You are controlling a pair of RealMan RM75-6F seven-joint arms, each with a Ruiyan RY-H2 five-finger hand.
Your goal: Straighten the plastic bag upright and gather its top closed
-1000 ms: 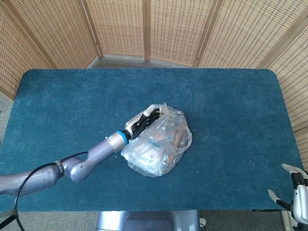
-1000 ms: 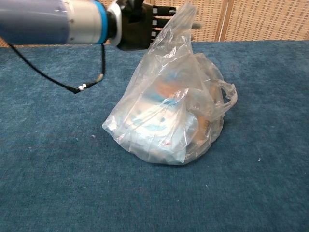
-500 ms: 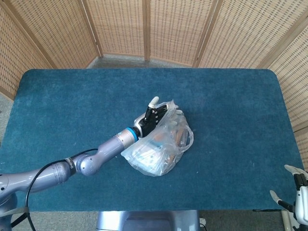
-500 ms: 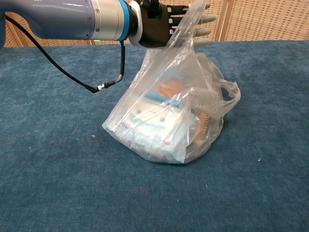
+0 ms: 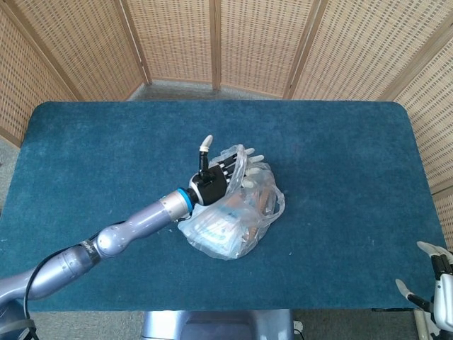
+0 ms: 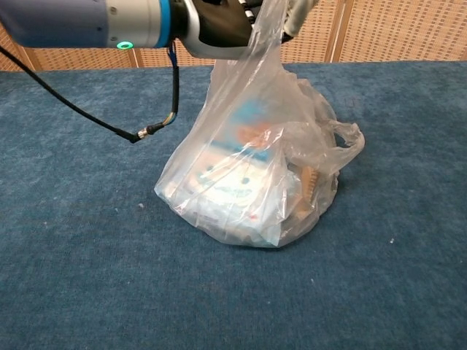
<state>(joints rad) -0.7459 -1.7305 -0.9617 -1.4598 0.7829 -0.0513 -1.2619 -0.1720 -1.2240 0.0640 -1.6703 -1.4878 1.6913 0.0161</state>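
Closest to the robot, down at the bottom right corner of the head view, the right hand [image 5: 437,280] sits off the table edge with its pale fingers spread and nothing in them. Next up is the clear plastic bag [image 6: 255,168], sitting roughly mid-table on the blue cloth-covered table [image 5: 340,177], bulging with what looks like boxed or wrapped stuff inside, some blue-and-white and orange print showing through, can't really make out what it is. One loop handle [image 6: 349,140] flops out to the bag's right side, loose. The left side of the bag's top is pulled up into a peak, and that peak runs straight up into the left hand [image 5: 216,177], which sits right above and slightly behind the bag. In the chest view the hand [image 6: 226,22] is cut off by the top edge, so the film just disappears between the dark palm and the pale fingertips [image 6: 295,18]. From the head view the thumb sticks up and the fingers reach out over the bag's top with plastic draped across them; honestly can't tell if it's really pinching the film. Behind the table stand woven wicker screens [image 5: 212,42].
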